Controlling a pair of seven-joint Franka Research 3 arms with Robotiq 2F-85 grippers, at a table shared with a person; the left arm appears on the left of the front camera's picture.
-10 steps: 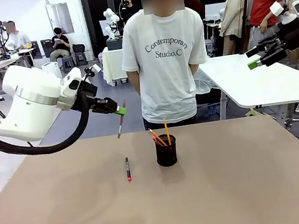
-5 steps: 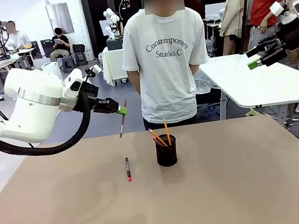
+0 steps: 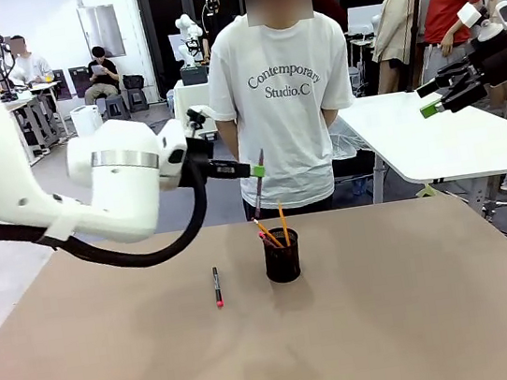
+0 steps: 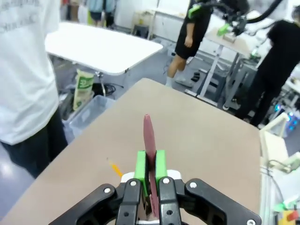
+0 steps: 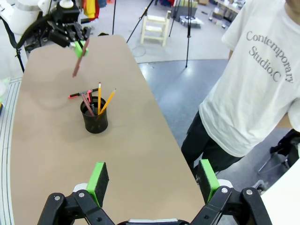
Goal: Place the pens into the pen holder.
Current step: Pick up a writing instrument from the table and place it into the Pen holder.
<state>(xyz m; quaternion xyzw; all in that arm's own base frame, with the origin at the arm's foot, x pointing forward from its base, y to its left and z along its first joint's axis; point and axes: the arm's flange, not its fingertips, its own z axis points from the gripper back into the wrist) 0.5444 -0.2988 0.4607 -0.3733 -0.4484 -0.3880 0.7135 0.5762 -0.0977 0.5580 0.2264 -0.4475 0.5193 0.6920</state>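
Observation:
My left gripper (image 3: 257, 169) is shut on a reddish pen (image 3: 258, 189) that hangs almost upright, its lower tip just above the pen holder (image 3: 282, 257). The left wrist view shows the same pen (image 4: 148, 138) clamped between the green pads (image 4: 140, 164). The holder is a small black mesh cup with orange pencils (image 3: 282, 218) and another reddish pen standing in it. A black pen with a red end (image 3: 217, 287) lies on the table to the holder's left. My right gripper (image 3: 430, 99) is open and empty, high at the right. From the right wrist view, the holder (image 5: 96, 119) sits far below.
A person in a white T-shirt (image 3: 281, 82) stands at the table's far edge, right behind the holder. The brown table (image 3: 395, 321) stretches bare toward me and to the right. A white table (image 3: 436, 141) stands beyond the right corner.
My left arm has swung right, carrying the reddish pen from over the table's left-middle to just above the pen holder. The right arm has not moved.

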